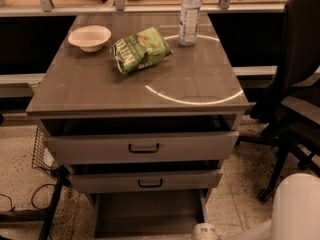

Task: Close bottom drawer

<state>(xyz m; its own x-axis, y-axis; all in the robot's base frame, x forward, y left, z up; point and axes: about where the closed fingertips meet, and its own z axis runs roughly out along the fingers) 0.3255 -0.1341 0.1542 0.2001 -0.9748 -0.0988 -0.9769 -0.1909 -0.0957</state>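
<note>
- Shows the bottom drawer (148, 211) pulled well out at bottom centre of the frame, grey floor exposed under the two drawer fronts above, so not yet pushed home.
- Puts the gripper (205, 232) out of view below the bottom edge, low, probably to meet the drawer's front.
- Has it closed; cannot tell whether holding anything.
- Leaves the gripper by the drawer, near the middle of its front.

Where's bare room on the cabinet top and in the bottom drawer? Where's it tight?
Free: cabinet top front half, between chip bag and front edge; bottom drawer floor, between its side walls. Crowded: back row, bowl, bag, water bottle. The end effector sits low by the middle of that drawer's front.
</note>
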